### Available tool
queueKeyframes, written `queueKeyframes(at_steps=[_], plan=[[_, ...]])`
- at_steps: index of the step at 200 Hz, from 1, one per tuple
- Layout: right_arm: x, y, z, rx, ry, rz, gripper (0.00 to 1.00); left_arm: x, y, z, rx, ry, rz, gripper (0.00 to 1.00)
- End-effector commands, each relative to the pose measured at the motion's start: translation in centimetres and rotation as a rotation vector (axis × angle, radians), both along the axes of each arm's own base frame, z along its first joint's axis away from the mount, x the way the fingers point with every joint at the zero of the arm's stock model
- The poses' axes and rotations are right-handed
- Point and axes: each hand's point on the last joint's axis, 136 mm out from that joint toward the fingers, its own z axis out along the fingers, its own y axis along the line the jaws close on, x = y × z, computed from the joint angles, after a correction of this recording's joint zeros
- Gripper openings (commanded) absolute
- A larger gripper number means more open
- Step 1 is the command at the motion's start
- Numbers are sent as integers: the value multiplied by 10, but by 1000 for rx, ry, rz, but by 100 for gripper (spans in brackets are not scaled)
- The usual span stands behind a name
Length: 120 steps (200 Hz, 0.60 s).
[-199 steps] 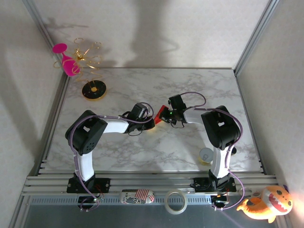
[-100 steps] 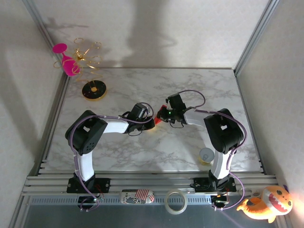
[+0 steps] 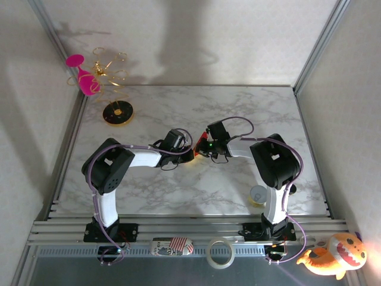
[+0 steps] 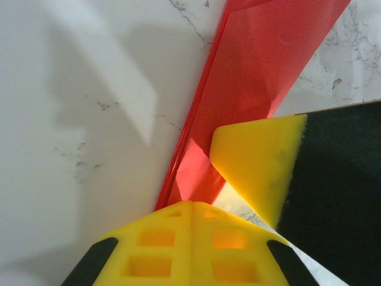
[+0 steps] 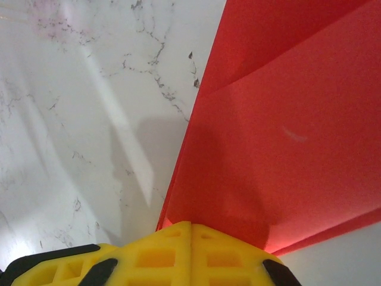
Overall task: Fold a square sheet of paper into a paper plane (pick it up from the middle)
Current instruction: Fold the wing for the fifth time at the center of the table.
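both my arms reach in to the middle of the marble table [image 3: 149, 190], and the red paper [image 3: 197, 145] sits between their tips, seen from above as a small red sliver

my left gripper [image 3: 189, 153] is clenched: in its wrist view the two yellow fingers [image 4: 149, 238] meet along a seam with no gap. the paper [image 4: 256, 77] lies there as a long folded strip, wide at the top right and narrowing down to the tips of my left gripper [image 4: 191, 210], its layered edges showing along the left side. one yellow finger [image 4: 262, 161] of my other arm rests on the strip just beside my left fingertips, backed by a black part

my right gripper [image 3: 201, 149] is clenched as well, its fingers [image 5: 143, 256] pressed together. the paper [image 5: 286, 149] spreads across the right of that view in overlapping layers with a slanted fold line, flat on the marble, and runs in under the tips of my right gripper [image 5: 191, 229], where a shadow falls on it. i cannot tell whether either gripper has a layer pinched or just bears down on it

far off at the back left corner a pink glass [image 3: 83, 75] hangs on a gold stand [image 3: 117, 112]
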Motion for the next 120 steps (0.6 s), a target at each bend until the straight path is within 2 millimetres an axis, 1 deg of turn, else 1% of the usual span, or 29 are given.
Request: queueKeyframes(at_steps=[1,15,26,46,67,97,120], plan=[[-16,-23,-37,-138,98,-44,5,-2,-6,18,-31,-9,-46,6],[-18,-25,-42,-152,112,-45,4,-1,-12,27,-64,-30,-68,8],[-19,-26,-45,-160,121,-46,4,-1,-14,25,-64,-32,-83,8],[-21,-27,-48,-167,133,-45,4,-3,-12,9,-29,-3,-98,7],[-22,-28,-51,-178,140,-47,4,-7,-8,-4,-8,20,-102,5],[-25,-31,-55,-191,150,-41,4,-14,3,-22,43,56,-119,3],[-26,-33,-59,-205,158,-38,4,-21,17,-29,100,65,-139,2]])
